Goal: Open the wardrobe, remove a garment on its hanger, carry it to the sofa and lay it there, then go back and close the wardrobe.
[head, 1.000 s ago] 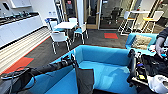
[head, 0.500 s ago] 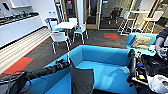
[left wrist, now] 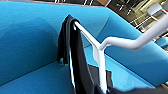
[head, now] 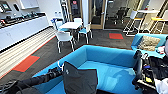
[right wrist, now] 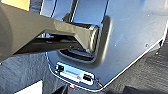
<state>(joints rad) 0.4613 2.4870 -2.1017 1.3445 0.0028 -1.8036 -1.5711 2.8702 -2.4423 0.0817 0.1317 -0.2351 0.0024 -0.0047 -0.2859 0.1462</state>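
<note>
The blue sofa (head: pixel 112 62) spreads right in front of me, its seat and low back wide in the head view. My left arm reaches in from the lower left, and my left gripper (head: pixel 55 73) is shut on the white hanger (head: pixel 59 66). The black garment (head: pixel 80 78) hangs limp from it over the sofa's near left end. In the left wrist view the hanger (left wrist: pixel 100 47) shows its curved arm, with the garment (left wrist: pixel 75 55) draped off one end above the sofa's (left wrist: pixel 25 37) seat. My right arm (head: pixel 140 72) stays folded at the right edge.
Behind the sofa stand a white table (head: pixel 71 25) and white chairs (head: pixel 64 37). A second blue sofa (head: pixel 140 37) with a patterned cushion (head: pixel 148 42) sits at right. A long counter (head: pixel 22 27) runs along the left wall. High tables (head: pixel 147 12) stand at back right.
My left arm has come down, and the garment on its hanger hangs lower, closer to the sofa seat. The right arm has not moved.
</note>
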